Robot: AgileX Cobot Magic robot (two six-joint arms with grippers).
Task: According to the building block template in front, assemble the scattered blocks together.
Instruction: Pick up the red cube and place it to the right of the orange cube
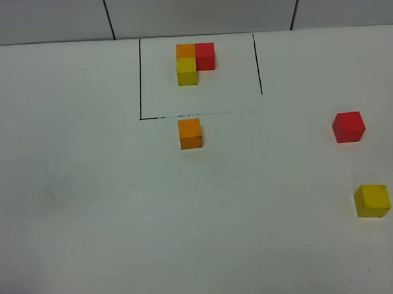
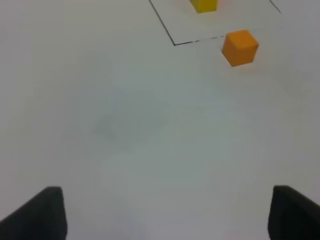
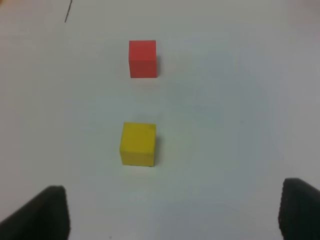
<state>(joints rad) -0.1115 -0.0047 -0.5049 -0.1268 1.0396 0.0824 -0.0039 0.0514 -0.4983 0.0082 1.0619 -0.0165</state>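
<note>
The template (image 1: 195, 62) is an L of orange, red and yellow cubes inside a thin black frame at the table's far middle. Its yellow cube (image 2: 204, 5) shows in the left wrist view. The loose orange cube (image 1: 190, 133) sits just in front of the frame and also shows in the left wrist view (image 2: 240, 47). The loose red cube (image 1: 348, 127) (image 3: 143, 59) and yellow cube (image 1: 372, 201) (image 3: 138, 144) lie apart at the right. My left gripper (image 2: 165, 215) is open and empty, far from the orange cube. My right gripper (image 3: 175, 212) is open and empty, well short of the yellow cube. Neither gripper shows in the exterior view.
The white table (image 1: 89, 209) carries only these cubes. The black frame line (image 1: 140, 84) is drawn flat on it. A tiled wall (image 1: 198, 11) runs along the far edge.
</note>
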